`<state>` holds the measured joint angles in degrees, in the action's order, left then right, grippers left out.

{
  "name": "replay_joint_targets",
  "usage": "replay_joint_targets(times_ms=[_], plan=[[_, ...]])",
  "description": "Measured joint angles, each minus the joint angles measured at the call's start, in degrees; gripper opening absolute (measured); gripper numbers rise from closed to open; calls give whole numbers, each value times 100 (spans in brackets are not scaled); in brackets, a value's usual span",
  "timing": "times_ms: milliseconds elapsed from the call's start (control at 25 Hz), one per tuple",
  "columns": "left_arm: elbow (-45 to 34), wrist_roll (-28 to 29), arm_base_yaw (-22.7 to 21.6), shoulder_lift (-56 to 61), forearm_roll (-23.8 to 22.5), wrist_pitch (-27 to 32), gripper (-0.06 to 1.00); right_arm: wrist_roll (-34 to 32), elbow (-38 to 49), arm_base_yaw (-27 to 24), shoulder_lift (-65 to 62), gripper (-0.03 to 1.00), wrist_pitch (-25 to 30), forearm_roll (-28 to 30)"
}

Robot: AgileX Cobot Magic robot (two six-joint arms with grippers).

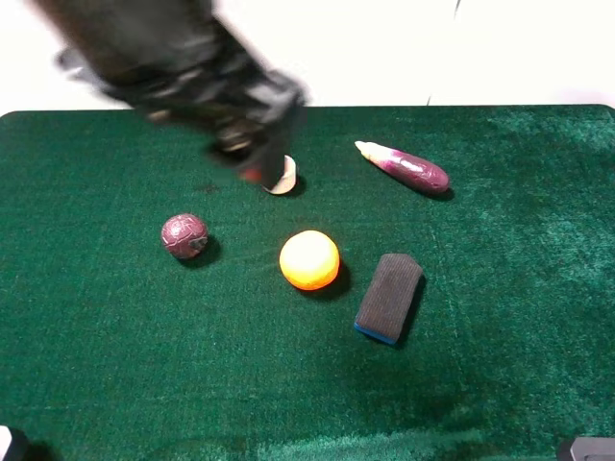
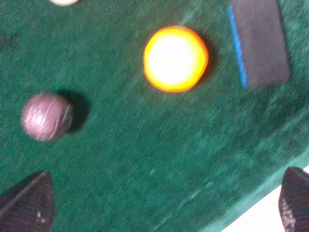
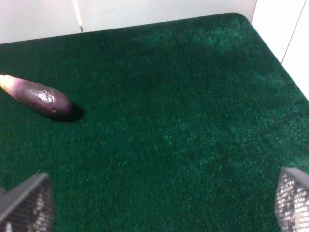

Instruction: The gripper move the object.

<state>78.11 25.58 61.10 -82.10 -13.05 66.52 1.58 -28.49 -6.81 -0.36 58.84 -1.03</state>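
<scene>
Count on the green bench, left to right in the overhead view: one dark red ball, one small cream round piece, one orange ball, one eraser block, one purple eggplant. Five items, all lying apart from each other.

Left tool is hanging over the back-left part of the bench, heavily motion-blurred in the overhead view; finger outline isn't readable there. It's overlapping the cream piece, which is partly hidden behind it. In the left wrist view only two dark fingertips are showing at the frame corners, spread wide with bare bench between them, so the left tool is released and holding nothing. That view is also blurred; it's showing the red ball, the orange ball and the eraser block, with the cream piece cut off at the edge.

Eraser block is sitting flat on the bench, dark felt side up, blue base showing along its near end, just right of the orange ball, touching nothing.

Right tool isn't appearing in the overhead view. In the right wrist view its fingertips are sitting wide apart over bare bench, nothing gripped: released. Eggplant is lying well away from it, stem end clipped by the frame edge.
</scene>
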Motion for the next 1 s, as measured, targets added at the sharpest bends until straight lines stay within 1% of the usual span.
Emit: replay_joint_targets(times_ms=[240, 400, 640, 680, 760, 840, 1000], plan=[[-1100, -84, 0, 1277, -36, 0, 94, 0, 0, 0, 0, 70, 0, 0], [-1636, -228, 0, 2005, -75, 0, 98, 0, 0, 0, 0, 70, 0, 0], [-2299, -248, -43, 2921, -141, 5, 99, 0, 0, 0, 0, 70, 0, 0], [-2409, -248, -118, 3057, -132, 5, 99, 0, 0, 0, 0, 70, 0, 0], [-2604, -252, -430, 3276, -121, 5, 99, 0, 0, 0, 0, 70, 0, 0], [-2803, -322, -874, 3489, -65, 5, 99, 0, 0, 0, 0, 70, 0, 0], [-3133, -764, -1791, 3906, 136, 5, 99, 0, 0, 0, 0, 70, 0, 0]])
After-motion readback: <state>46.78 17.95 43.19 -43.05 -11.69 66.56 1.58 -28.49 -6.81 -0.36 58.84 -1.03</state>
